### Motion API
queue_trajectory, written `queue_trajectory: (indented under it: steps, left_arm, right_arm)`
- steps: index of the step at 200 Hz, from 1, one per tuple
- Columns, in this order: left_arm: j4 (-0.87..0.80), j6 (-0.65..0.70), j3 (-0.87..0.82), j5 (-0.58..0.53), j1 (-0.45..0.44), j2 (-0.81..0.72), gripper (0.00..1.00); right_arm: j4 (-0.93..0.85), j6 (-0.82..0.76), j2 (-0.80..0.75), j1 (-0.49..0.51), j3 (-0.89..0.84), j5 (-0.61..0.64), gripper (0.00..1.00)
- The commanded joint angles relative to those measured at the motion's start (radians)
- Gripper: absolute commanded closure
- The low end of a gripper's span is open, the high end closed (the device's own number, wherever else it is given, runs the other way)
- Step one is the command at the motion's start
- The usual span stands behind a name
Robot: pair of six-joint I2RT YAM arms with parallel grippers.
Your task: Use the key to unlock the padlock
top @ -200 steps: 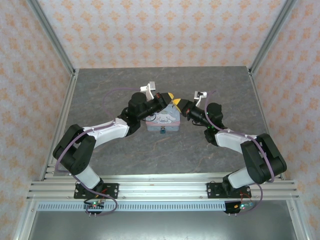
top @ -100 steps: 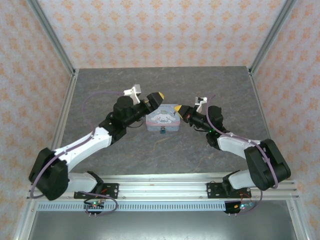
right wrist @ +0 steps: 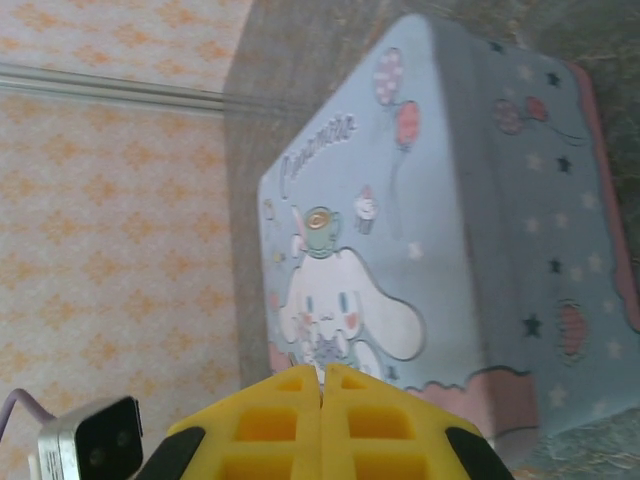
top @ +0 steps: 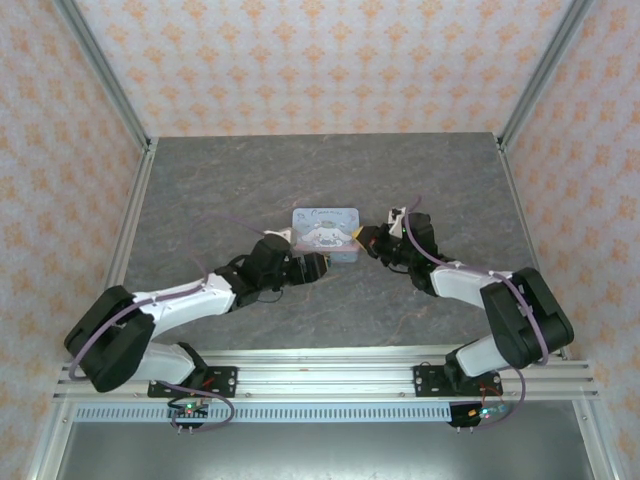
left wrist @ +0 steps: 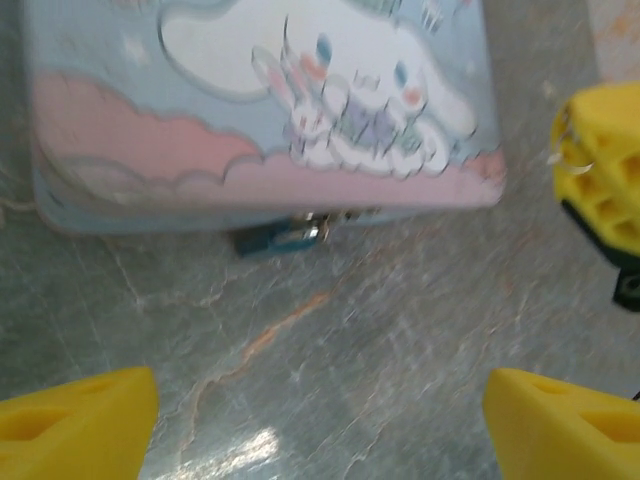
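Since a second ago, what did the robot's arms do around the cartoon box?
The left gripper swung off the top of the cartoon tin, came down on its near side and opened, facing the teal padlock. The right gripper slid a little nearer along the tin's right edge, still shut. The tin stayed put.

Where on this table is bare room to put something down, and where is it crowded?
The table is bare between the tin and the back wall, and left of the tin up to the side rail. Crowded: the tin's near edge, where the padlock hangs ahead of the left arm's open jaws, the right arm's shut jaws alongside.
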Motion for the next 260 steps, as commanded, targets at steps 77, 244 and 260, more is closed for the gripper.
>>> queue_trajectory:
  steps: [77,244,260]
  left_arm:
    - [0.251,0.096,0.054,-0.026,-0.026,0.258,0.22]
    - [0.521,0.142,0.098,0.034,0.052,0.462,0.27]
    - [0.544,0.129,0.098,0.034,0.049,0.462,0.28]
  right_arm:
    - [0.067,-0.017,0.065,0.000,0.021,0.030,1.00]
    - [0.166,0.000,0.244,-0.012,0.086,0.006,1.00]
    - [0.167,0.002,0.244,-0.012,0.085,0.006,1.00]
